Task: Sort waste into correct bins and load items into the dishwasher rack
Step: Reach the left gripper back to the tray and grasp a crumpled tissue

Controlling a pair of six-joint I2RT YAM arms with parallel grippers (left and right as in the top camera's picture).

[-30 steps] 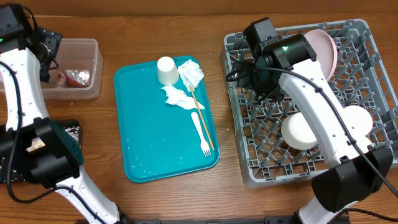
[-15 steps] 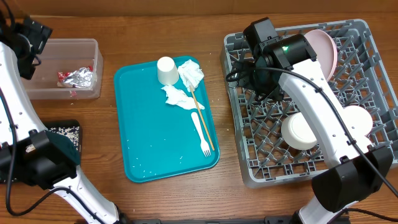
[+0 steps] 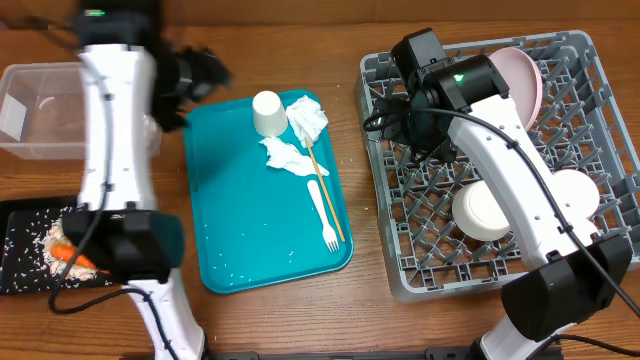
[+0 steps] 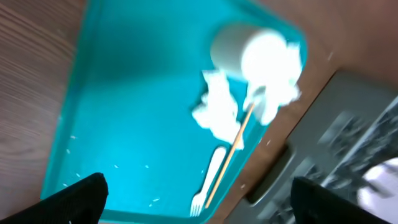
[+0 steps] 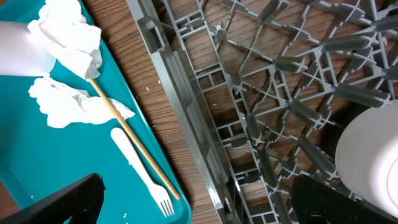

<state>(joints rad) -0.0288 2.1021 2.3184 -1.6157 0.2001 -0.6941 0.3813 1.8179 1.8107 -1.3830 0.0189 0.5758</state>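
Roughly two-thirds done, by my read. Rack (image 3: 600,120) on the right holds 1 plate (image 3: 525,78) standing at the back and 2 bowls (image 3: 483,212). Black tray (image 3: 20,282), front left, has 1 carrot (image 3: 65,252) plus scattered rice (image 3: 30,235). Tub (image 3: 50,130), back left, shows nothing clear inside, but the left arm covers its right end, so I can't tell about a wrapper. Left to do, all on the teal tray (image 3: 240,230): 1 cup (image 3: 267,112), 2 napkins (image 3: 285,155), 1 fork (image 3: 322,215), 1 chopstick (image 3: 325,190) visible (maybe a pair lying together, can't tell). So 2 bits of waste to bin and 3 or so items to rack. Left hand (image 3: 198,74) is over the teal tray's back-left corner, spread wide, nothing in it. Right hand (image 3: 400,118) is above the rack's left edge, equally wide and empty.
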